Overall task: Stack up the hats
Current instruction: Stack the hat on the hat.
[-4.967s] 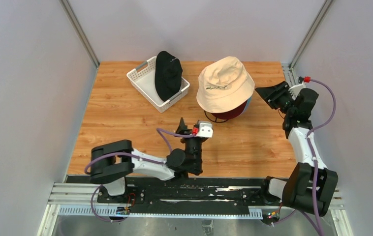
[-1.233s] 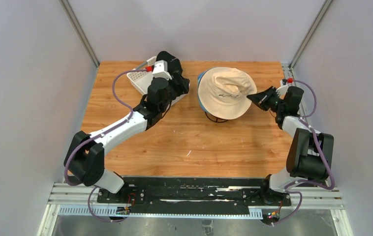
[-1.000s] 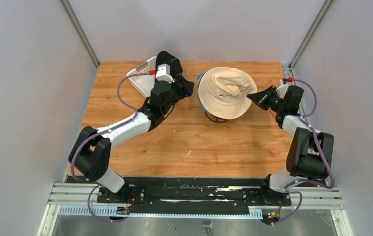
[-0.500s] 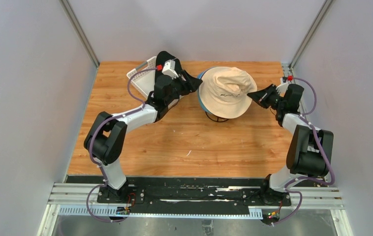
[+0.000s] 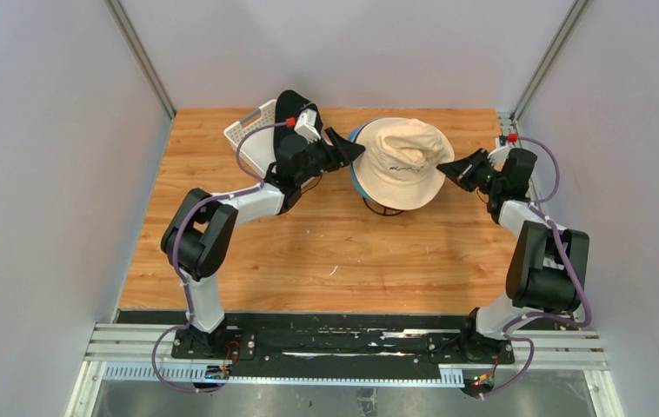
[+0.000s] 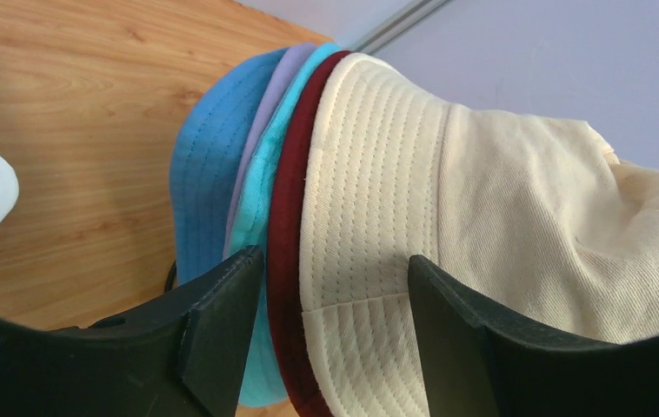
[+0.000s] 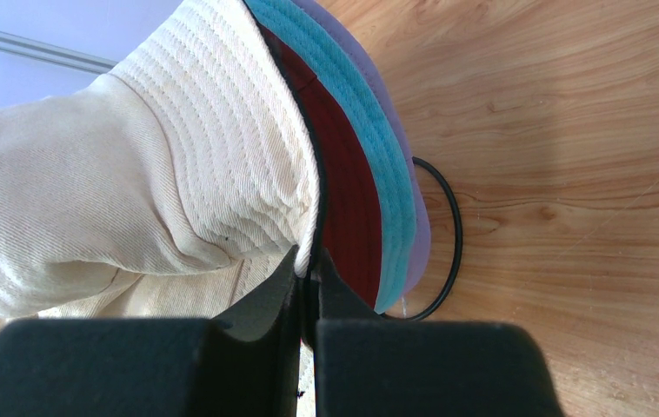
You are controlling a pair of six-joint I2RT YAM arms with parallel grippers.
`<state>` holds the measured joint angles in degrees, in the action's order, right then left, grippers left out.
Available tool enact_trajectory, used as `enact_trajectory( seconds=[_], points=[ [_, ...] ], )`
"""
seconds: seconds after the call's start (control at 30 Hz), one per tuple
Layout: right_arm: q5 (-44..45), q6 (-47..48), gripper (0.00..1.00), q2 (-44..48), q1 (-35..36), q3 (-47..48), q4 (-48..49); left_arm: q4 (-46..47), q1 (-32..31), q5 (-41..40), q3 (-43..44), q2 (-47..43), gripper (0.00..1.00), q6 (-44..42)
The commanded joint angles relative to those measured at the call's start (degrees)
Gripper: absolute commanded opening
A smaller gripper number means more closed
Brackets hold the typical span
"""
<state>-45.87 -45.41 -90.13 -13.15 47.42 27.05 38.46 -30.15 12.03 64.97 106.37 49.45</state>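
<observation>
Beige hat [image 5: 400, 161]: left gripper [image 5: 348, 148] has swung over from the basket [image 5: 243, 139], jaws spread astride its brim; right gripper [image 7: 309, 261] pinches the opposite brim, likely for straightening.

The top camera looks down over the table [image 5: 326, 261]; both wrist cameras, seemingly close, face the beige hat [image 6: 500, 200].

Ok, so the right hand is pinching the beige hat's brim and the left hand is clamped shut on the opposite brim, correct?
Not quite. The right hand does pinch the beige hat at its brim, but the left hand is open: the left wrist view shows its fingers apart, straddling the opposite brim.
</observation>
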Motion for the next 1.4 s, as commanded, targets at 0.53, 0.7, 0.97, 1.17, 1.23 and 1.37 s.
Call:
enact_trajectory(
  seconds=[0.53, 0.7, 0.97, 1.17, 1.23, 1.37],
  points=[
    [1.7, 1.7, 0.01, -0.1, 0.4, 1.4, -1.1, 10.7, 1.6, 7.7, 1.4, 4.0, 0.57, 6.0],
    [1.5, 1.5, 0.01, -0.3, 0.4, 1.5, -0.8, 12.6, 1.6, 10.3, 2.7, 6.0, 0.53, 7.7],
    [1.9, 1.9, 0.01, -0.1, 0.4, 1.5, -1.2, 15.4, 1.8, 11.8, 4.2, 9.6, 0.0, 10.9],
    [3.4, 3.0, 0.01, -0.9, 0.5, 2.6, -2.7, 6.6, 2.5, 7.1, 4.0, 8.7, 0.0, 6.7],
    [4.5, 4.1, 0.01, -1.2, 0.6, 3.2, -4.1, 3.1, 2.8, 5.2, 4.2, 8.5, 0.0, 5.2],
    [6.9, 6.7, 0.01, -1.6, 0.6, 4.3, -7.0, -4.1, 3.4, 1.7, 5.0, 8.6, 0.0, 2.4]
  ],
)
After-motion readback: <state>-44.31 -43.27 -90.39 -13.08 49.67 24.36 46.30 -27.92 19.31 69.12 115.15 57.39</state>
